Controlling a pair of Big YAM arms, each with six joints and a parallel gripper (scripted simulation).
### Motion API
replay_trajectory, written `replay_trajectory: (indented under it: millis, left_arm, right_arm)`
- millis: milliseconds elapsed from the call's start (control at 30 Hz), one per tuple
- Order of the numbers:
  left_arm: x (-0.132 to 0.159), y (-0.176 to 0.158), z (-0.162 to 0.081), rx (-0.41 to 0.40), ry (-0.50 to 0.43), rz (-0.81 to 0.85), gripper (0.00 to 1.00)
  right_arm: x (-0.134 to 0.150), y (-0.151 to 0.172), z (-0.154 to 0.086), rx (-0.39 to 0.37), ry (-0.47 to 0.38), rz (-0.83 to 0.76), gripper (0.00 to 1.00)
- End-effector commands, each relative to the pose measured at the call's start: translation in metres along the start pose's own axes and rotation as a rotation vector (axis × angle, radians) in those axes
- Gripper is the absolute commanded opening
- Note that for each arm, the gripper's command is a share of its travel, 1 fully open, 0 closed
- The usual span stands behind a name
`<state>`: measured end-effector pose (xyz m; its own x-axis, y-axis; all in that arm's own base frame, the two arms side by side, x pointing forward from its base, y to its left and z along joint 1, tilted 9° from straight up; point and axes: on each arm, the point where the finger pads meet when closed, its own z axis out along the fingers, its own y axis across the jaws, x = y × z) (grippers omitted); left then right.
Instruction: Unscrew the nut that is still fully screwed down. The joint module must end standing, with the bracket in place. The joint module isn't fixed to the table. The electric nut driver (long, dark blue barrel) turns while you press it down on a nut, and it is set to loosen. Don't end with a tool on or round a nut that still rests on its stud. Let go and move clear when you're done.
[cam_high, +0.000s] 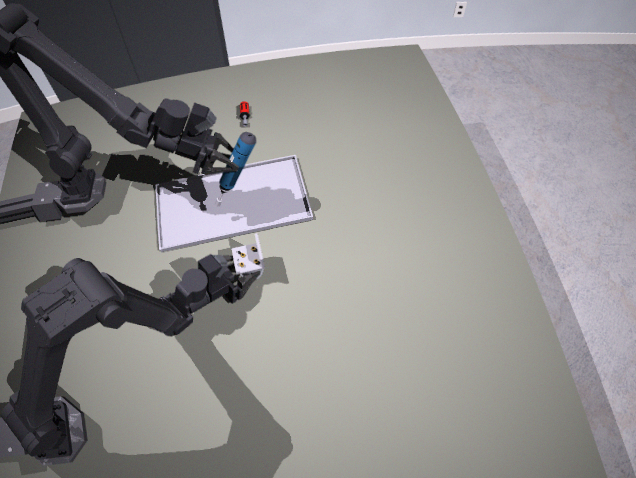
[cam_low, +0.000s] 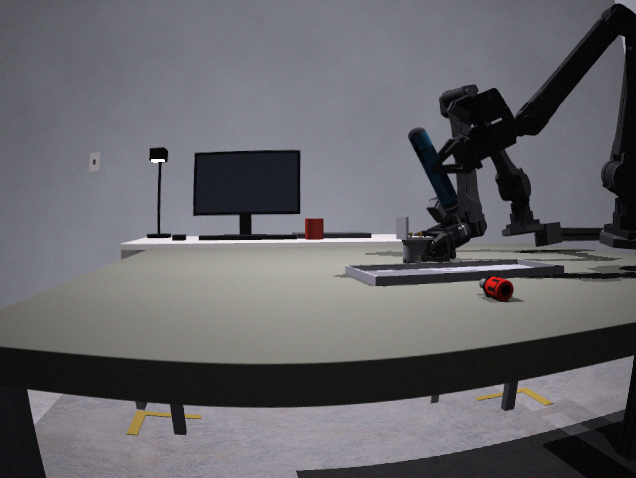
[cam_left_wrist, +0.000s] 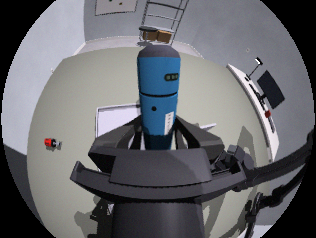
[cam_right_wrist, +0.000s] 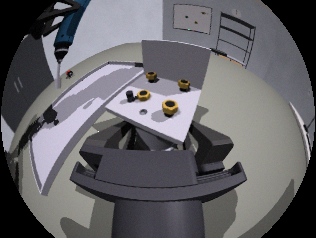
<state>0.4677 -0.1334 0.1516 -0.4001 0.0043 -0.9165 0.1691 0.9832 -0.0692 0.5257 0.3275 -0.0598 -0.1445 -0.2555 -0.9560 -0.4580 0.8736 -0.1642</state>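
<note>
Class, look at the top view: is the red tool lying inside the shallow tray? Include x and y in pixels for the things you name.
No, the red tool (cam_high: 244, 108) (cam_low: 497, 288) (cam_left_wrist: 49, 142) lies on the table outside the tray (cam_high: 235, 235) (cam_low: 411, 278) (cam_right_wrist: 80, 145).

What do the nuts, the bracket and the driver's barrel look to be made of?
Nuts: probably brass, going by their glossy yellow-gold faces.
Bracket: pale, even, matte grey; painted metal or plastic, can't tell.
Barrel: likely satin blue plastic, with soft shading.
</note>
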Motion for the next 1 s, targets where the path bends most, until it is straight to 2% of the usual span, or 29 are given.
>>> replay_trajectory:
  millis: [0,133,267,333,667,833,867,967]
  left_arm:
    - [-0.064,0.009,0.003,-0.015,-0.096,-0.068,0.42]
    - [-0.062,0.02,0.005,-0.036,-0.073,-0.094,0.42]
    - [-0.069,0.007,0.004,-0.009,-0.103,-0.088,0.42]
    - [-0.061,0.028,0.006,-0.055,-0.059,-0.113,0.42]
    - [-0.054,0.066,0.007,-0.128,0.013,-0.207,0.42]
    - [-0.062,0.053,0.007,-0.101,-0.016,-0.199,0.42]
    - [-0.054,0.067,0.006,-0.135,0.02,-0.215,0.42]
    - [-0.051,0.081,0.005,-0.164,0.039,-0.248,0.42]
  right_arm:
    - [0.015,-0.009,0.0,0.011,0.035,0.001,0.59]
    - [0.015,-0.009,0.0,0.011,0.035,0.001,0.59]
    - [0.015,-0.009,0.0,0.011,0.035,0.001,0.59]
    - [0.015,-0.009,0.0,0.011,0.035,0.001,0.59]
    - [0.015,-0.009,0.0,0.011,0.035,0.001,0.59]
    - [0.015,-0.009,0.0,0.011,0.035,0.001,0.59]
    - [0.015,-0.009,0.0,0.011,0.035,0.001,0.59]
    - [0.015,-0.009,0.0,0.011,0.035,0.001,0.59]
